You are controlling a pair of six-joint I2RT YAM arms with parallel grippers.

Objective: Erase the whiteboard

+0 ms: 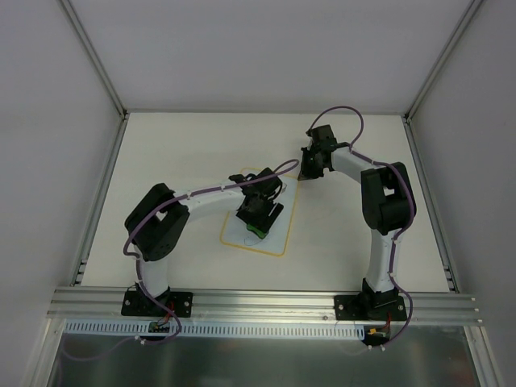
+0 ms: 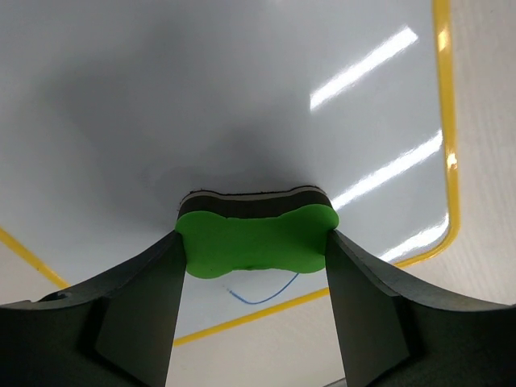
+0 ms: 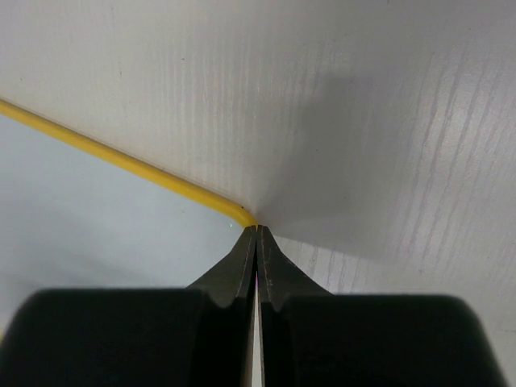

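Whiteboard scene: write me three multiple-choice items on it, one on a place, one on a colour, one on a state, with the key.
1. Where is the eraser?
A. Between the left arm's jaws, on the whiteboard.
B. On the bare table.
C. Between the right arm's jaws.

2. What colour is the whiteboard's border?
A. Red.
B. Yellow.
C. Black.

3. How do the right arm's jaws stand?
A. Wide open.
B. Shut on a pen.
C. Shut, empty, at the board's corner.

Key:
1 A, the left wrist view shows the green block clamped over the board.
2 B, both wrist views show a yellow edge.
3 C, the right wrist view shows the tips together at the corner.
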